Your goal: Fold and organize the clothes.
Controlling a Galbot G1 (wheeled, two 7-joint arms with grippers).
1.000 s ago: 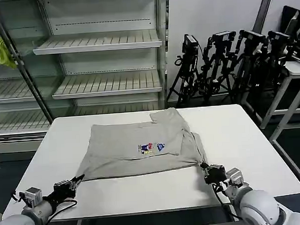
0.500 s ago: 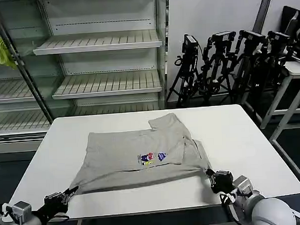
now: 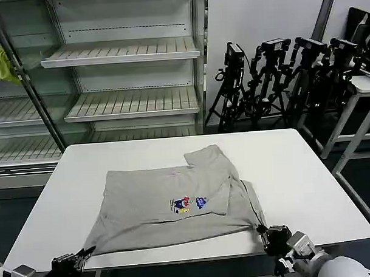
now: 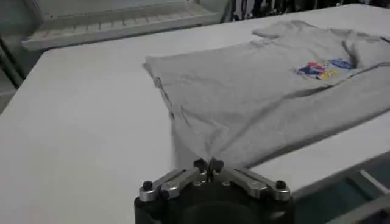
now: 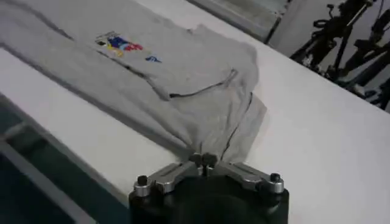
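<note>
Lying partly folded on the white surface, the grey T-shirt is seen with its printed graphic facing up and one sleeve turned over toward the far side; its near edge is drawn close to the surface's front rim; the near left corner is pinched by the left gripper, whose jaws are pressed together on the cloth at the surface's front left edge; the near right corner is pinched likewise by the right gripper, jaws closed on the fabric at the front right edge; the cloth is stretched between the two; a yellow-green cloth is hung on the shelving behind.
</note>
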